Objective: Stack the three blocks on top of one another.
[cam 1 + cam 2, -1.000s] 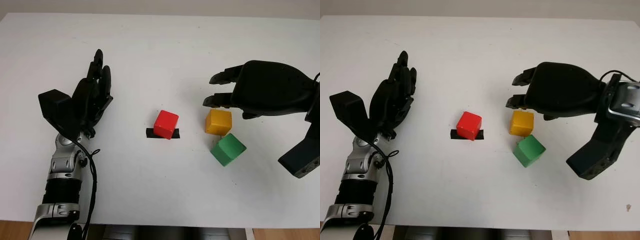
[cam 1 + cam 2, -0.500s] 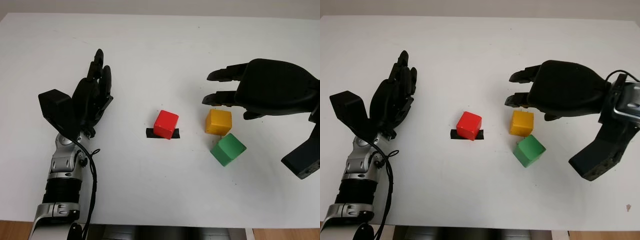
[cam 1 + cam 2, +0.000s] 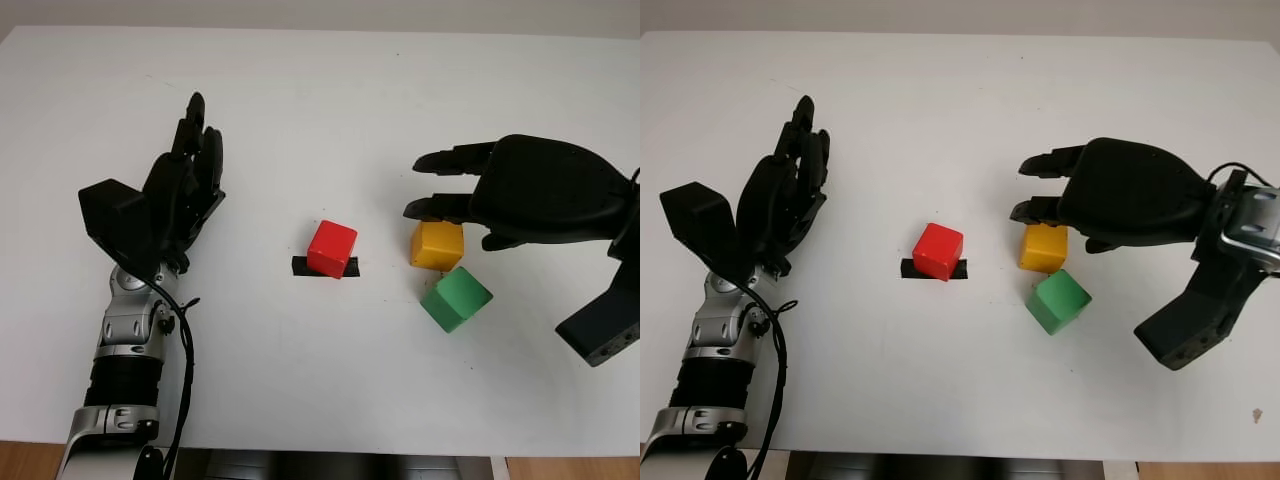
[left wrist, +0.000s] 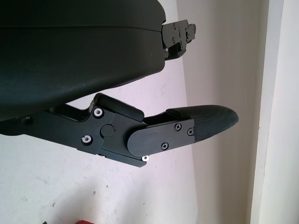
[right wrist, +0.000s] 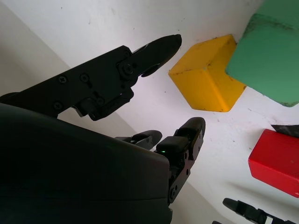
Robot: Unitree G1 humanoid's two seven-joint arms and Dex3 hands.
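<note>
nearest the robot on the white table (image 3: 300, 120) is the green block (image 3: 456, 298), turned at an angle, with one corner touching or just beside the near edge of the yellow block (image 3: 437, 244) behind it. to their left, near but apart, the red block (image 3: 332, 248) sits on a short strip of black tape (image 3: 300, 266), roughly in the middle of the table. all three blocks lie singly on the surface; none is on top of another. the right hand (image 3: 470, 196) hangs over the right side of the table, open and holding nothing, its fingers (image 5: 159, 50) reaching out just above and beyond the far edge of the yellow block; in the right wrist view one fingertip lies close to a top corner of that block, and whether it touches cannot be told. the left hand (image 3: 180, 195) is well off to the left of the red block, held upright above the table, open with nothing in it.
</note>
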